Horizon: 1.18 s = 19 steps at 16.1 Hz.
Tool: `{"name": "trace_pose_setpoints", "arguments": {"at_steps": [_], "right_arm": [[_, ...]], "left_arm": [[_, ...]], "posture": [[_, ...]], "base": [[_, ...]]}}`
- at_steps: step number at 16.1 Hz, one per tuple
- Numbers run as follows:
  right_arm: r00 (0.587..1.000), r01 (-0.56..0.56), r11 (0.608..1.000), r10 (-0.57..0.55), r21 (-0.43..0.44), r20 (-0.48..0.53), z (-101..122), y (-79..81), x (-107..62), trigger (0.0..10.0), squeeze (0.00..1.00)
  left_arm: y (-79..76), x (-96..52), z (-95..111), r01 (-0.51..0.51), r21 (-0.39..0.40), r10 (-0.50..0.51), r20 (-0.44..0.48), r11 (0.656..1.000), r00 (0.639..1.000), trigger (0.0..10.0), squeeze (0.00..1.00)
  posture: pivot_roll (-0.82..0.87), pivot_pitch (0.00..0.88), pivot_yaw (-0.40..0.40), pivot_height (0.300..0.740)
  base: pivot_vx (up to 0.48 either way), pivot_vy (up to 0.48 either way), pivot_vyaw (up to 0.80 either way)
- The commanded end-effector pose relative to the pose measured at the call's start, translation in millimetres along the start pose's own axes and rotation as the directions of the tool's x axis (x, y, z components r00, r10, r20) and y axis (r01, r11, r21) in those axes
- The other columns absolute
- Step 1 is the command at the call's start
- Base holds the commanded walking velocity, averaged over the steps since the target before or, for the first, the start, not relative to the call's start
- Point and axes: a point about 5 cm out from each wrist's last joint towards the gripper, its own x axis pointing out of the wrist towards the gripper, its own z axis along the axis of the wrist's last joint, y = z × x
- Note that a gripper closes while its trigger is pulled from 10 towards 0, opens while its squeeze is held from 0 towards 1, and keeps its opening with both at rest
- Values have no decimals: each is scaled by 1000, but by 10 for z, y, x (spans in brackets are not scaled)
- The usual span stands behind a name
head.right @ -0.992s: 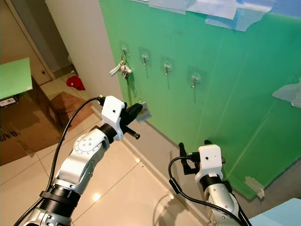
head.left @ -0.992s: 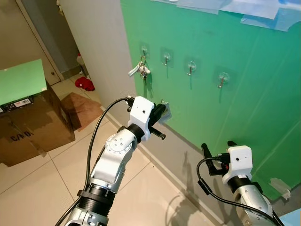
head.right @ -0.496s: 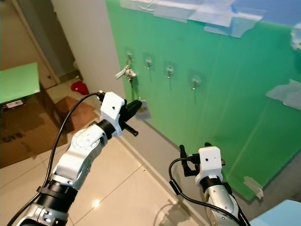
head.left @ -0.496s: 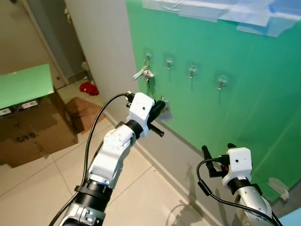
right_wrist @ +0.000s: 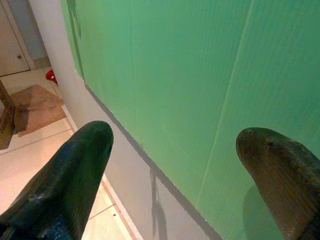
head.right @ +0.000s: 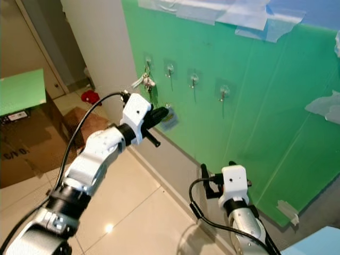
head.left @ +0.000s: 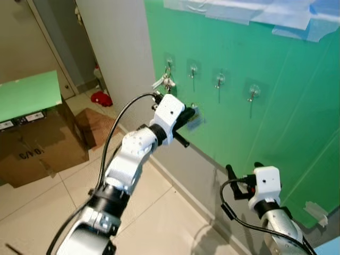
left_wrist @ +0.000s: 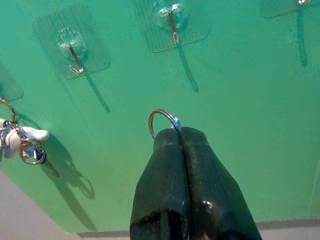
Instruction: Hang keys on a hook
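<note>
The left gripper (head.left: 187,113) is raised near the green wall panel (head.left: 276,95), below the row of clear adhesive hooks (left_wrist: 172,22). Its two black fingers (left_wrist: 192,170) are pressed together and pinch a metal key ring (left_wrist: 161,120), with a blue tag (head.left: 194,118) hanging from it. Another bunch of keys (head.left: 164,82) already hangs on the leftmost hook. The right gripper (right_wrist: 175,165) is low, with fingers wide apart and holding nothing.
</note>
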Motion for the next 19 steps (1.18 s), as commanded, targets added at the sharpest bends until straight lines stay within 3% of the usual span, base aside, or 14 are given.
{"name": "trace_pose_setpoints", "arguments": {"at_steps": [1,5,7,8,9,10,13,17,19], "right_arm": [[1000,-3,1000,3,-10,0,-14,20,3,10000,0],[1000,2,1000,-2,-9,5,-22,20,3,10000,0],[1000,2,1000,-2,-15,11,-22,22,8,10000,0],[1000,2,1000,-2,-16,12,-20,27,15,10000,0],[1000,1,1000,-1,-17,17,-6,28,33,10000,0],[1000,3,1000,-3,-17,25,16,16,55,10000,0],[999,-11,1000,12,-27,41,65,-11,131,10000,0],[999,-24,999,26,-42,48,95,-44,199,10000,0],[998,-30,999,32,-45,49,93,-36,218,10000,0]], "left_arm": [[34,10,22,6,23,-6,-4,1000,1000,0,0],[91,59,85,8,51,-8,6,999,1000,0,0],[115,42,71,-3,22,3,9,1000,1000,0,0],[131,-15,43,-48,-105,53,37,993,998,0,0],[164,-129,-18,-120,-275,140,56,954,989,0,0],[157,-243,-106,-163,-331,187,41,929,981,0,0],[48,-394,-208,-188,-316,202,12,930,979,0,0],[-3,-682,-225,-304,-282,322,20,910,946,0,0],[-33,-694,-217,-313,-269,332,24,911,943,0,0]], "posture": [[-110,0,94,740],[-111,0,99,740],[-113,0,103,740],[-116,0,110,740],[-115,0,108,740],[-103,0,98,740],[-77,0,76,740],[-65,0,57,740],[-59,0,54,740]], "base": [[0,0,0],[0,0,0],[0,0,0],[0,0,0],[0,0,0],[0,0,0],[0,0,0],[0,0,0],[0,0,0]]}}
